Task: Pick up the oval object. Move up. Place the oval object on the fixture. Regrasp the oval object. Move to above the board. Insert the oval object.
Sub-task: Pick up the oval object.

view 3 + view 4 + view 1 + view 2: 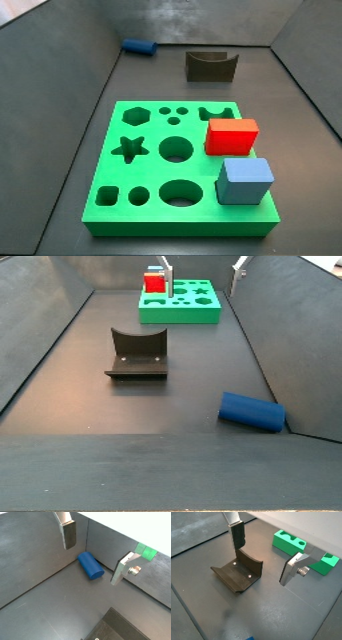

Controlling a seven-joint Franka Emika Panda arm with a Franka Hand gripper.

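The oval object (89,564) is a dark blue peg lying on its side on the dark floor, close against the wall's foot (253,411) (138,46). My gripper (91,565) hangs well above the floor, open, with nothing between its fingers. In a wrist view the peg shows in the gap between them, far below. The fixture (238,575) stands apart from the peg in mid-floor (138,354) (211,65), its notch empty. The green board (147,160) lies at the other end of the floor (187,306) (296,545). Two silver fingertips (241,265) poke in over it.
A red cube (231,135) and a light blue cube (246,181) sit on the board's right side; the red cube (156,281) also shows in a side view. Grey sloping walls (47,326) enclose the floor on all sides.
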